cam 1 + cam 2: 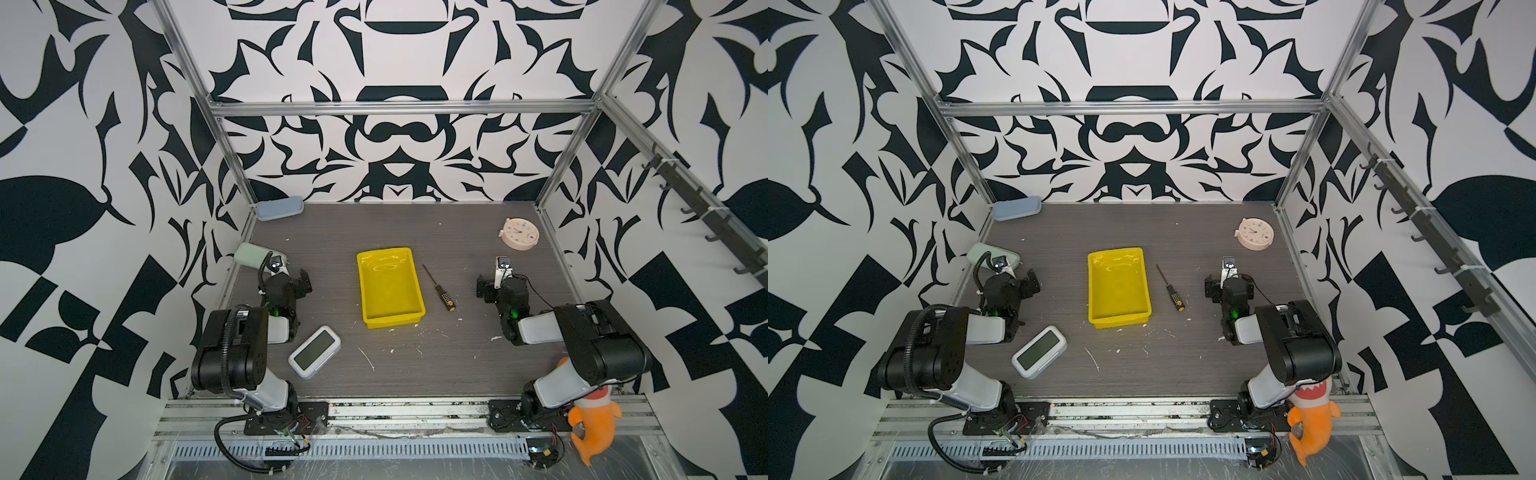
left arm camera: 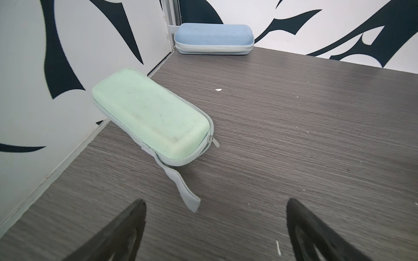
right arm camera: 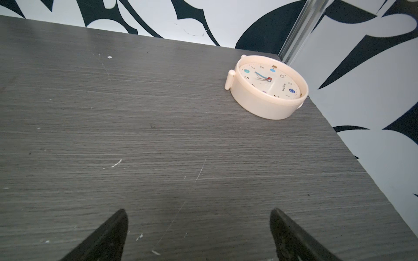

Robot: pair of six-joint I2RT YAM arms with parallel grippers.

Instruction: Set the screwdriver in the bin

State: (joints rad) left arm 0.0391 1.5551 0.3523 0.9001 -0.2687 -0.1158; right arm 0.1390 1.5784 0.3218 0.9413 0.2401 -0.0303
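Screwdriver (image 1: pixel 439 288) just beside bin (image 1: pixel 388 291); apart

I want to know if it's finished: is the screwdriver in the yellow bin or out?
Out. The screwdriver lies on the table beside the empty bin, not touching it.

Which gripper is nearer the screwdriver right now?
Right. The right gripper sits open beside the screwdriver, on its side away from the bin. The left gripper, also open, is across the bin, so farther off.
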